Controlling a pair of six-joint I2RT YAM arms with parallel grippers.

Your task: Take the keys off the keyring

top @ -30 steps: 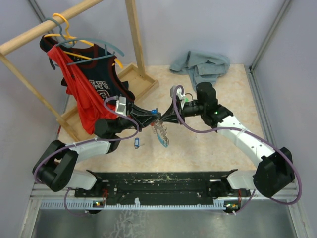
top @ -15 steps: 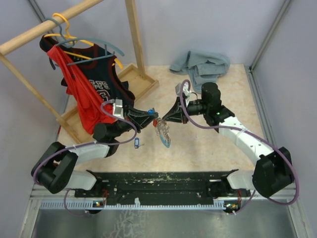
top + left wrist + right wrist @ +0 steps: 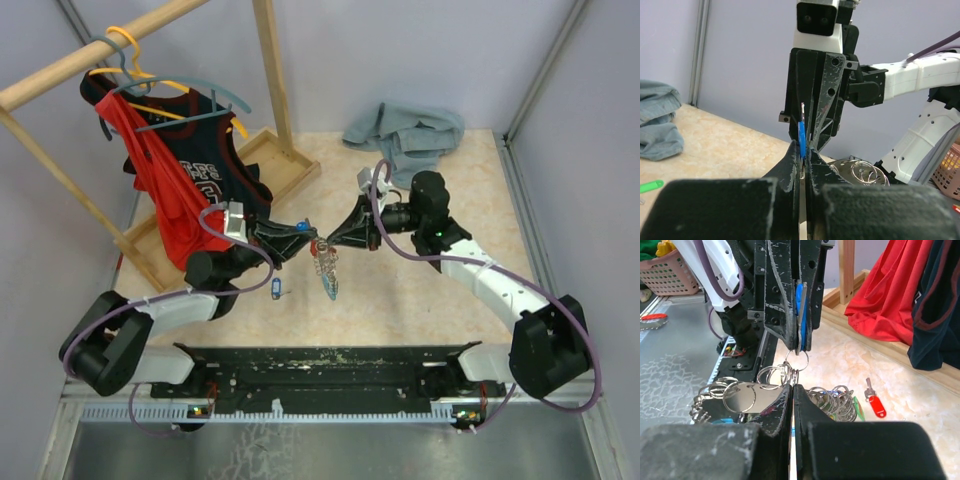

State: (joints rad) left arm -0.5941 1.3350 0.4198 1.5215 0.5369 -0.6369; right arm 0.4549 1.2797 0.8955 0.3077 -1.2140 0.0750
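My left gripper (image 3: 307, 238) and right gripper (image 3: 329, 241) meet tip to tip above the table. The left gripper (image 3: 802, 150) is shut on a key with a blue tag (image 3: 801, 139). A single ring (image 3: 796, 359) hangs from that key. The right gripper (image 3: 792, 387) is shut on the keyring (image 3: 774, 375), a bunch of silvery loops with a flat metal tag (image 3: 747, 395). The bunch (image 3: 325, 268) dangles below the two grippers. A red-tagged key (image 3: 875, 403) and a blue-tagged key (image 3: 275, 290) lie loose on the table.
A wooden clothes rack (image 3: 270, 90) with a red and a black jersey (image 3: 185, 180) stands at the back left. A grey-blue cloth (image 3: 410, 135) lies at the back. A green tag (image 3: 650, 186) lies on the table. Walls close in both sides.
The right arm's wrist has drawn back to the right and the left gripper has moved a little to the left. The hanging bunch has swung slightly to the left. Both grippers stay shut.
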